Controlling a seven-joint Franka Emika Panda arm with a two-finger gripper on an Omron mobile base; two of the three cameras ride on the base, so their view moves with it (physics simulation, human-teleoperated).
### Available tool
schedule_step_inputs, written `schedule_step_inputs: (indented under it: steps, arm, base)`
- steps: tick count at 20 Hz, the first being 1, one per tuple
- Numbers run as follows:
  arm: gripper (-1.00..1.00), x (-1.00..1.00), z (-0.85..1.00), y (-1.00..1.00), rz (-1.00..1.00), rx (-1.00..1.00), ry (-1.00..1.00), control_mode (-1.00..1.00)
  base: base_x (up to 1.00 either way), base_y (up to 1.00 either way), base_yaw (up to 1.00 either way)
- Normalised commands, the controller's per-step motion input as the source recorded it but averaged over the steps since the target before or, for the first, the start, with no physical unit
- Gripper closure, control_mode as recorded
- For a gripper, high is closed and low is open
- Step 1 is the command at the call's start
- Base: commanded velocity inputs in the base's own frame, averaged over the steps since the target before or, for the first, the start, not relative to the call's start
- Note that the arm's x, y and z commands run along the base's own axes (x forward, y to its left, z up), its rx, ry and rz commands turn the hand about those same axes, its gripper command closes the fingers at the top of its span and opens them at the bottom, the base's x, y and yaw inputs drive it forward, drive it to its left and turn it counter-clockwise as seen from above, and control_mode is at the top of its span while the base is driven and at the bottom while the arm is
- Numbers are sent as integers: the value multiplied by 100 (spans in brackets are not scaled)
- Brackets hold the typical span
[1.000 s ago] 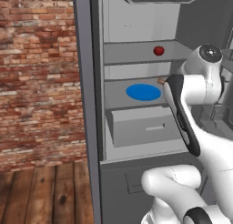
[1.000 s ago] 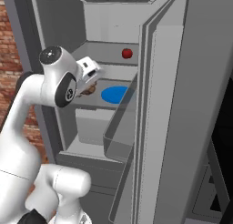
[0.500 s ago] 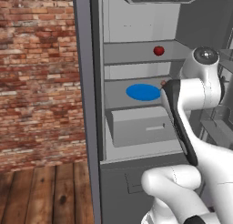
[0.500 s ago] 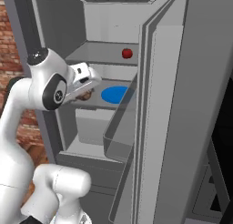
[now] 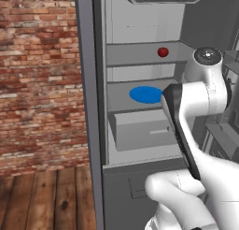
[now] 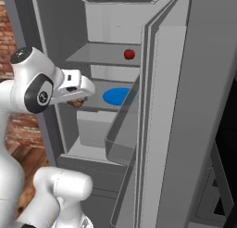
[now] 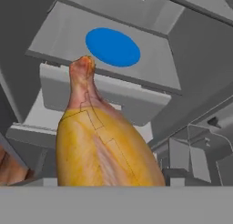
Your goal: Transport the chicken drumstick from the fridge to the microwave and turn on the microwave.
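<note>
1. Drumstick [image 7: 102, 145] clamped in the gripper [image 6: 76, 102], jaws spread wide around its thick golden body, narrow reddish end pointing away from the hand toward the fridge [image 5: 140, 61] interior; seen from the right base as a brown lump tucked under the white hand, just outside the fridge opening
2. Carry step judged to be in hand: meat already off the shelf, clear of the blue plate [image 7: 112, 47] and the box-like drawer [image 5: 144, 128], not yet anywhere near a microwave
3. Next, probably: draw the load fully out past the open door [image 6: 185, 120], turn away from the fridge, find the microwave; firm grip needed throughout the swing
4. Around: red round fruit [image 5: 163, 52] alone on the upper shelf, plate bare on the middle one
5. Beyond: brick wall [image 5: 39, 79] to the left, wooden plank floor [image 5: 46, 196] below
</note>
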Motion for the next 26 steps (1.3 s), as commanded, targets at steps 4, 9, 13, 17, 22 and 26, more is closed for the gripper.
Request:
schedule_step_inputs:
  steps: [4,9,13,17,22,26]
  arm:
    - [100,-39,0,19,-10,12,-16,-100]
    - [100,-44,0,13,-5,12,-23,-100]
    - [100,-42,0,3,0,13,-29,-100]
    - [100,-42,8,0,0,11,-7,-100]
    - [100,-38,15,0,-1,5,0,-100]
    - [100,-14,7,0,-2,0,0,-100]
  base:
    - [0,0,0]
    - [0,0,0]
    - [0,0,0]
    - [0,0,0]
    - [0,0,0]
    - [0,0,0]
